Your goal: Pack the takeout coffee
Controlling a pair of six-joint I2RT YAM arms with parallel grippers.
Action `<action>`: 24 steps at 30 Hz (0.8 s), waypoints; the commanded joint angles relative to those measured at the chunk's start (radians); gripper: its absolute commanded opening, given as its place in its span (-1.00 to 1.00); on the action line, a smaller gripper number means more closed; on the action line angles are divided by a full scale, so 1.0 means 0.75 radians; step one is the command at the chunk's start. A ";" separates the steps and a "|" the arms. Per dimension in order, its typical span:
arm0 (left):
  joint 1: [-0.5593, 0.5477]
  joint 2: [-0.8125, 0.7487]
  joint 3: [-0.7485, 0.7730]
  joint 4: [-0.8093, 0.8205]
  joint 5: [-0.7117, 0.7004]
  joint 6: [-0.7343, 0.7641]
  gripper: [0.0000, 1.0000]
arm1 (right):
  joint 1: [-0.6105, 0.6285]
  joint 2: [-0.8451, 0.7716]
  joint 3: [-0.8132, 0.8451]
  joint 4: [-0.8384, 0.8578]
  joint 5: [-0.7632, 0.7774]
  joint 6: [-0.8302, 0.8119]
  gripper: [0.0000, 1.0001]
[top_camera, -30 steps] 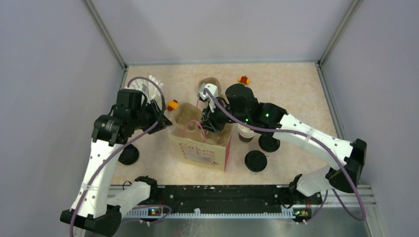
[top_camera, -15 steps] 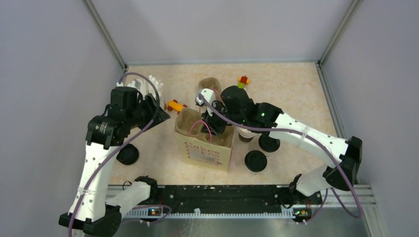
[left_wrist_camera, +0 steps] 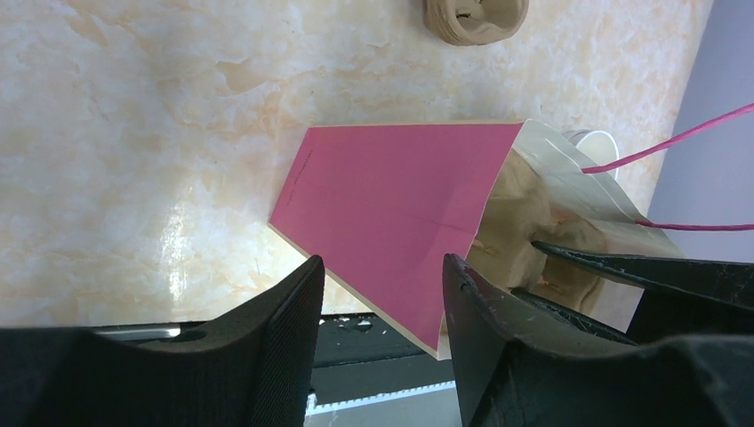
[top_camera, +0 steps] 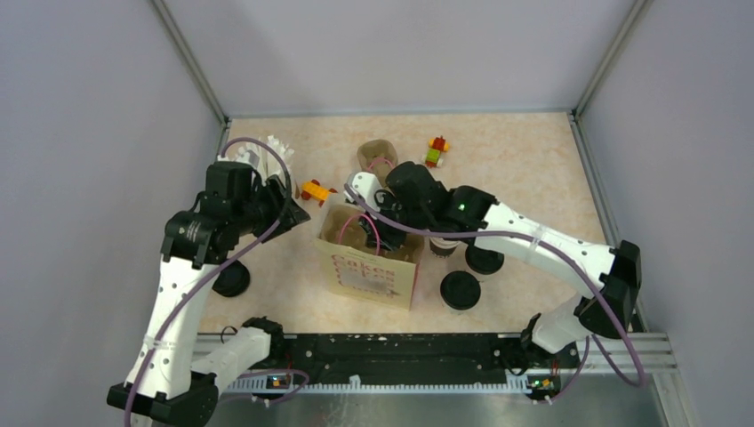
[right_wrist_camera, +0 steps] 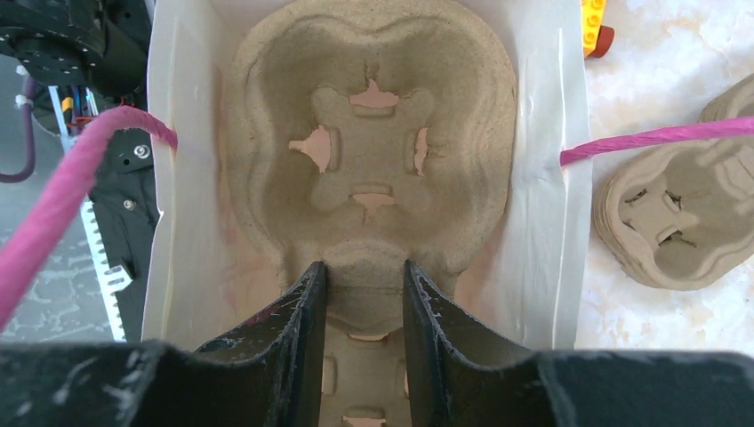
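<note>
On the bench (top_camera: pixel 533 160), the paper bag (top_camera: pixel 369 267) is standing. Only the right wrist view is showing the right end effector (right_wrist_camera: pixel 363 298) pinching the pulp tray (right_wrist_camera: pixel 369 151) inside. The left end effector (left_wrist_camera: pixel 382 276) is gaping, and the coffee cup (top_camera: pixel 441 246) is sitting beside the bag.

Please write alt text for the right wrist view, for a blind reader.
The right gripper clamps the middle ridge of a brown pulp cup tray inside an open white-lined paper bag with pink handles. A second pulp tray lies on the table at right.
</note>
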 commanded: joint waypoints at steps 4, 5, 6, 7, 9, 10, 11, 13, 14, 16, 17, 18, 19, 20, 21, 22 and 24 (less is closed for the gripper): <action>0.007 -0.015 -0.027 0.083 0.026 -0.010 0.16 | 0.014 0.033 0.074 -0.010 0.034 -0.033 -0.51; 0.007 -0.015 -0.026 0.087 0.027 -0.009 0.16 | 0.013 0.042 0.076 -0.010 0.030 -0.030 -0.51; 0.007 -0.012 -0.022 0.092 0.027 -0.007 0.17 | 0.013 0.049 0.076 -0.012 0.028 -0.027 -0.50; 0.007 -0.009 -0.020 0.088 0.025 -0.004 0.18 | 0.013 0.057 0.077 -0.012 0.031 -0.021 -0.49; 0.007 -0.006 -0.020 0.081 0.013 0.001 0.19 | 0.013 0.065 0.068 -0.009 0.037 -0.009 -0.48; 0.007 -0.008 -0.025 0.078 0.010 0.005 0.19 | 0.013 0.064 0.059 -0.004 0.040 -0.006 -0.47; 0.007 -0.013 -0.032 0.077 0.007 0.007 0.20 | 0.013 0.065 0.049 0.000 0.044 0.000 -0.46; 0.007 -0.024 -0.050 0.075 0.001 0.010 0.22 | 0.015 0.065 0.026 0.012 0.058 0.007 -0.44; 0.007 -0.031 -0.057 0.074 -0.003 0.010 0.24 | 0.013 0.064 0.015 0.018 0.065 0.008 -0.43; 0.007 -0.044 -0.063 0.072 -0.014 0.015 0.27 | 0.013 0.064 -0.004 0.029 0.072 0.011 -0.37; 0.007 -0.047 -0.061 0.067 -0.020 0.017 0.30 | 0.013 0.065 -0.010 0.032 0.074 0.014 -0.33; 0.007 -0.050 -0.058 0.062 -0.028 0.020 0.36 | 0.015 0.065 -0.011 0.034 0.075 0.018 -0.29; 0.007 -0.054 -0.056 0.057 -0.038 0.022 0.38 | 0.014 0.064 -0.004 0.034 0.079 0.021 -0.25; 0.007 -0.060 -0.056 0.055 -0.043 0.024 0.40 | 0.015 0.064 0.008 0.032 0.085 0.023 -0.19; 0.007 -0.064 -0.057 0.055 -0.044 0.024 0.40 | 0.014 0.065 0.020 0.030 0.091 0.023 -0.15; 0.007 -0.068 -0.057 0.055 -0.043 0.028 0.41 | 0.014 0.065 0.035 0.026 0.099 0.024 -0.12; 0.007 -0.070 -0.054 0.057 -0.036 0.040 0.42 | 0.015 0.067 0.065 0.010 0.112 0.025 -0.02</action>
